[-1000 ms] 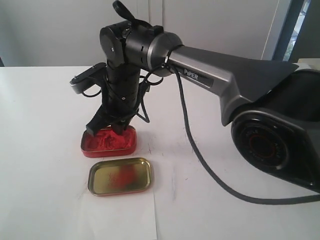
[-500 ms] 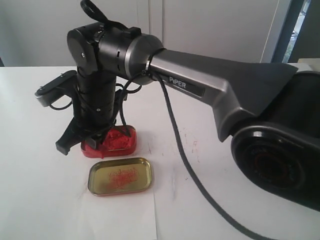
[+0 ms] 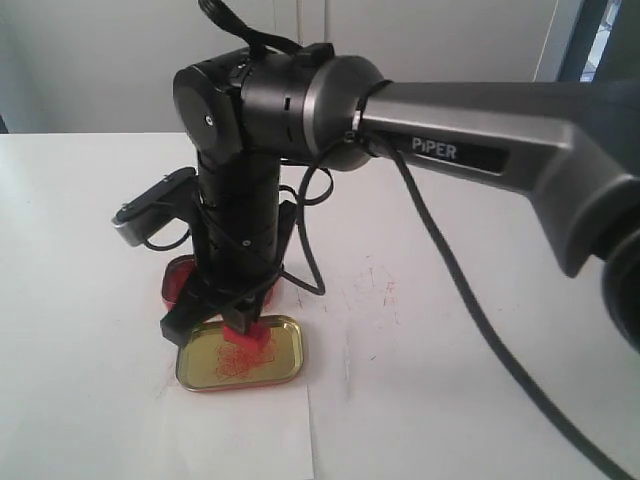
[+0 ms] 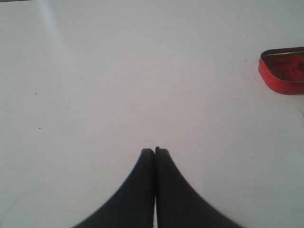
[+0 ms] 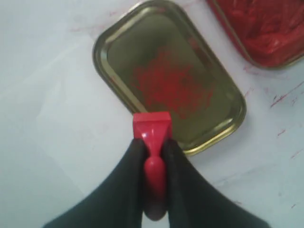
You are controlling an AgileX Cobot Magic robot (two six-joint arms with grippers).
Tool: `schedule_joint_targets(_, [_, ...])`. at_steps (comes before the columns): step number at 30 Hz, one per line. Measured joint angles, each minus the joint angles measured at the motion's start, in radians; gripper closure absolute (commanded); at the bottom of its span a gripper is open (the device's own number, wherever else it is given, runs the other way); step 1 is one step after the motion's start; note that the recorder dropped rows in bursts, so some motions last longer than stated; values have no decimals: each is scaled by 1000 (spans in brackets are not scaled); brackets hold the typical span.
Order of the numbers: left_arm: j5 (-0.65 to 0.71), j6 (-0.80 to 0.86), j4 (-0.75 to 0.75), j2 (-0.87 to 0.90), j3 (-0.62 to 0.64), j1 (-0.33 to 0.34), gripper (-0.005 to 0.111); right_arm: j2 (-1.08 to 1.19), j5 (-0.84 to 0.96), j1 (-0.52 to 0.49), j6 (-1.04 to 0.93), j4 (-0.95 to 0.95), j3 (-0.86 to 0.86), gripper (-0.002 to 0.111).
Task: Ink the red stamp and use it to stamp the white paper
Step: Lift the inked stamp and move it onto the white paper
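White paper (image 3: pixel 235 440) lies flat on the table (image 3: pixel 80 220), nearest the exterior camera. Just beyond it sits an open gold tin lid (image 3: pixel 288 352) smeared with red ink. Right pincer (image 3: pixel 240 322) is clamped on the knobbed handle of the red stamp (image 5: pixel 152 127), base down over the lid; contact cannot be confirmed. Behind the lid stands the red ink tin (image 3: pixel 177 284). Left pincer (image 4: pixel 155 151) is closed on nothing, over bare table.

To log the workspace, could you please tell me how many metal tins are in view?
2. The red tin of ink paste sits partly hidden behind the right arm; the gold tin lies just in front of it. No others show.
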Motion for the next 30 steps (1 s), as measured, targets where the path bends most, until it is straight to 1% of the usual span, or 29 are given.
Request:
schedule_joint_targets(8, [0,0,0,0,0,0,107,-108,-105,0,4,0,199,108])
schedule_joint_targets(16, [0,0,0,0,0,0,107,-183,-183,0,28,0,355,108])
schedule_joint_targets(23, [0,0,0,0,0,0,107,-202,-214,9,31,24,413,108])
schedule_joint_targets(30, [0,0,0,0,0,0,107,-204,-245,79,31,27,415,108])
